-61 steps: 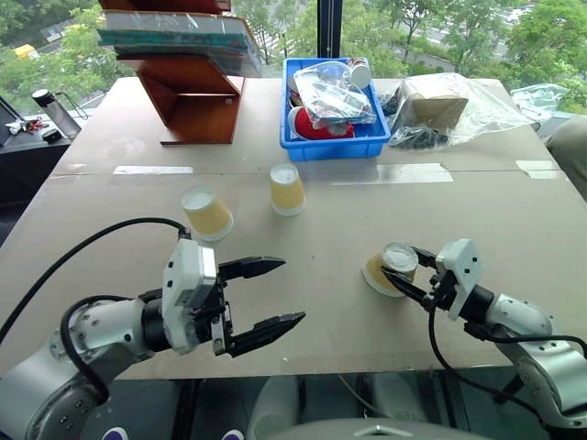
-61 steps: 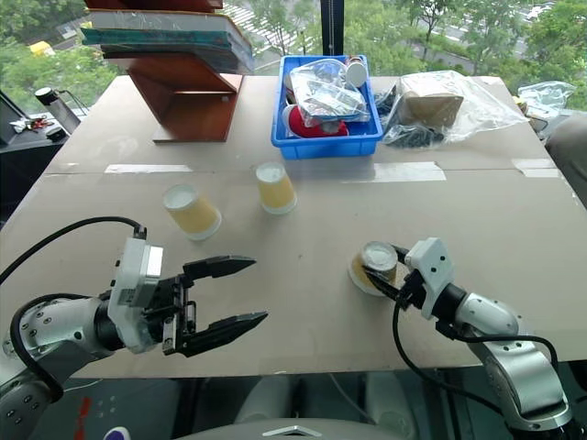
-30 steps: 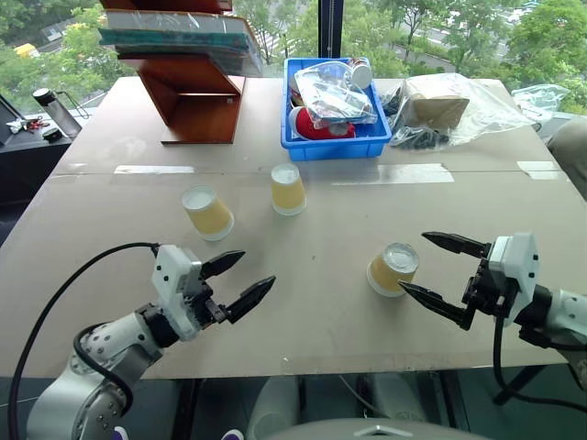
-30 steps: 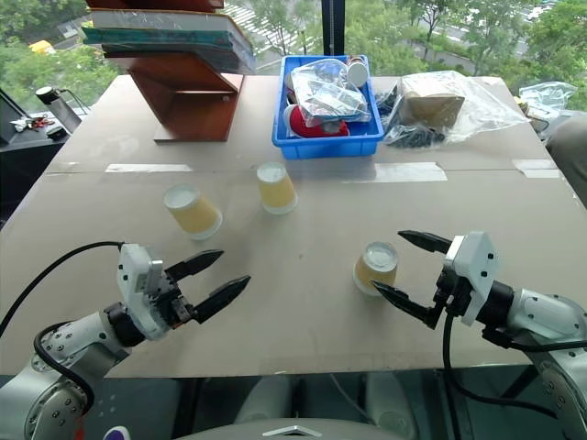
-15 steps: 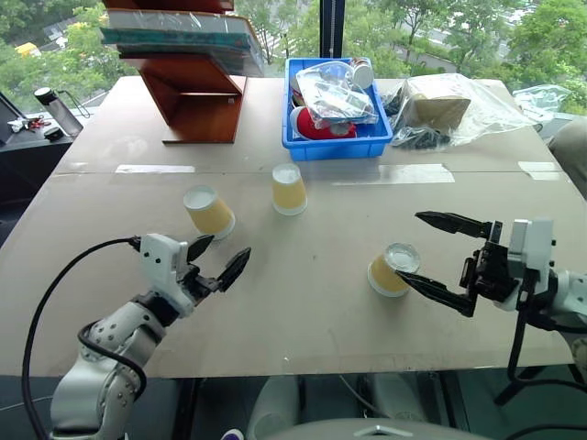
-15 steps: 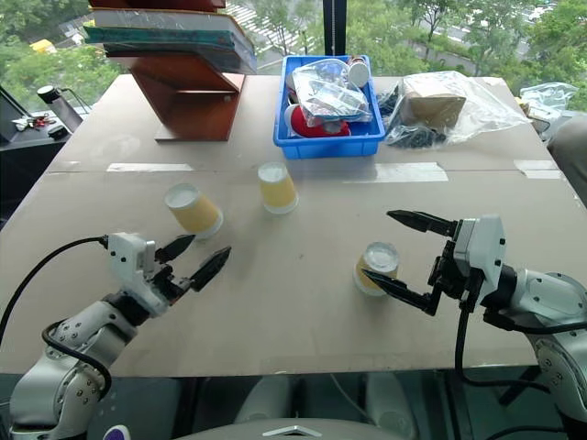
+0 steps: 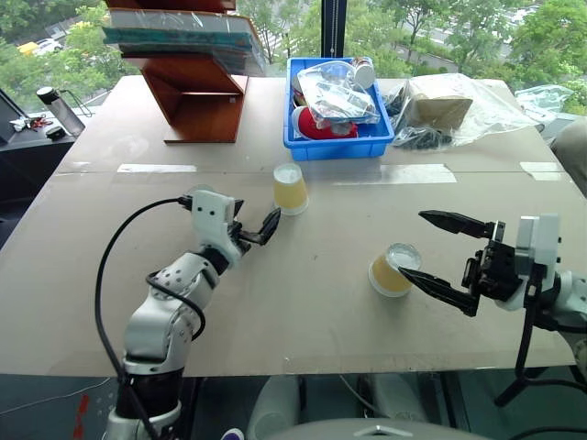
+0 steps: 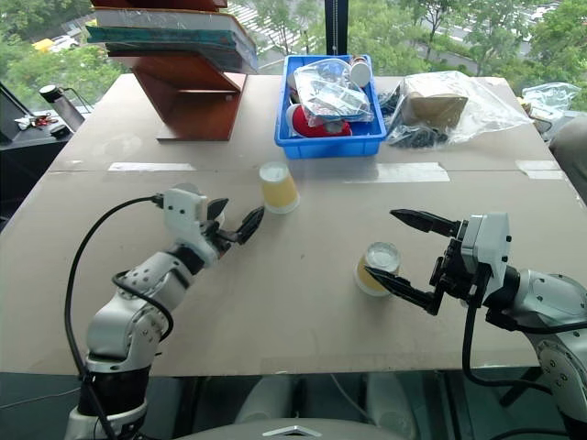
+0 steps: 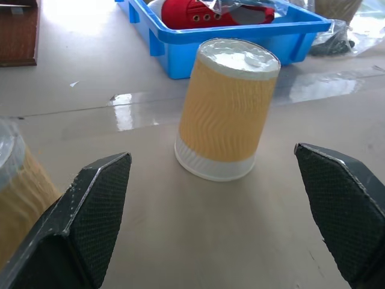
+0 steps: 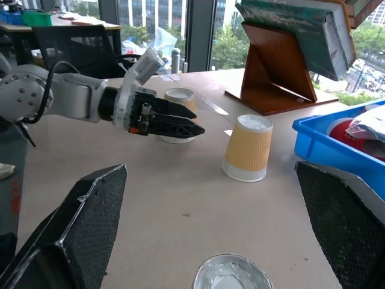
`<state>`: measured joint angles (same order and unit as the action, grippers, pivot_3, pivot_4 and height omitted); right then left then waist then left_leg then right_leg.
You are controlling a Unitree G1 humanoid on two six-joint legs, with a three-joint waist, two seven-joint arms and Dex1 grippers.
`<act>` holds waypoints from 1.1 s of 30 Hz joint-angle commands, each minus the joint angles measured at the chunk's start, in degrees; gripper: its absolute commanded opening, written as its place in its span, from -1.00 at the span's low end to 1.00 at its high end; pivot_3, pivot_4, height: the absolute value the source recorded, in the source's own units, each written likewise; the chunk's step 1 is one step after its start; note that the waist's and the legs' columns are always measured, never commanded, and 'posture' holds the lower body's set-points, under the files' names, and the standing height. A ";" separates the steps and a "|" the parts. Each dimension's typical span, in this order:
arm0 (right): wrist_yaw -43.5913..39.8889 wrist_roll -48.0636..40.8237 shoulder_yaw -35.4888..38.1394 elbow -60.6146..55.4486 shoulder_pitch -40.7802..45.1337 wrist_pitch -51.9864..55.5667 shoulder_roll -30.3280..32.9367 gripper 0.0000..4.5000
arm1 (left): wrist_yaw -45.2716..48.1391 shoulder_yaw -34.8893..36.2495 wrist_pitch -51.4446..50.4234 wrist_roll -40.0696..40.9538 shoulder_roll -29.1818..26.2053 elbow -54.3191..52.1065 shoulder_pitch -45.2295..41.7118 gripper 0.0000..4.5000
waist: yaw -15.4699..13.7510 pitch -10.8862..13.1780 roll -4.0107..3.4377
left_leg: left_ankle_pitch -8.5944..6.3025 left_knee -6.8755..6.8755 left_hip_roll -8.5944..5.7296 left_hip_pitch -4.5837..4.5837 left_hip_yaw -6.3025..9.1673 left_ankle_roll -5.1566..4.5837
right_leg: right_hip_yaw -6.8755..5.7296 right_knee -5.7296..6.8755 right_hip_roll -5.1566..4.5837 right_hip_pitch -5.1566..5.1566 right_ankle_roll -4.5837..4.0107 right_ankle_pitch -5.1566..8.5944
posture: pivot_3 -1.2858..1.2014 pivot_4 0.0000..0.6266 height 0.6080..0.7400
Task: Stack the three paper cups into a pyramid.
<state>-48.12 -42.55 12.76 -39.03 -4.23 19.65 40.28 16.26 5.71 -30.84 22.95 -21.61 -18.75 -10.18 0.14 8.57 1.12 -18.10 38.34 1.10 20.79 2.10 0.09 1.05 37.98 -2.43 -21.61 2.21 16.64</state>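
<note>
Three tan ribbed paper cups stand apart on the table, wide end down. The middle cup (image 7: pixel 290 189) is just ahead of my left gripper (image 7: pixel 252 223), which is open and empty; in the left wrist view that cup (image 9: pixel 225 114) stands between and beyond the fingers. The left cup (image 10: pixel 177 96) is mostly hidden behind my left wrist, touching or very close to it. The right cup (image 7: pixel 394 269) sits by the lower finger of my right gripper (image 7: pixel 415 246), which is wide open and holds nothing. No cup rests on another.
A blue bin (image 7: pixel 378 145) with a red shoe and plastic bags stands at the back centre. A wooden stand with books (image 7: pixel 197 101) is at the back left, and a bagged box (image 7: pixel 449 105) at the back right. Tape strips cross the table (image 7: pixel 303 321).
My right gripper let go of the right cup, opened wide and drew back to the right. My left gripper moved forward from the near edge to beside the left cup.
</note>
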 commanded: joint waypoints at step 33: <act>6.93 2.22 4.59 -6.39 -7.49 -2.85 -3.08 0.97 | 4.29 -5.04 6.80 -9.69 4.08 18.30 -17.53 1.00 | 0.04 0.00 0.01 | 0.13 0.03 -0.04 0.05 0.03 0.23 | -0.05 -0.01 -0.03 -0.01 0.04 -0.02 | 0.03 -0.52 1.00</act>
<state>-42.22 -39.66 14.80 -43.39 -11.59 17.95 37.69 20.25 -0.02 -25.57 13.60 -17.67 0.05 -26.53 0.18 8.57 1.14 -17.96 38.37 1.06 20.85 2.13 0.32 1.01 37.97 -2.47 -21.62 2.24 16.62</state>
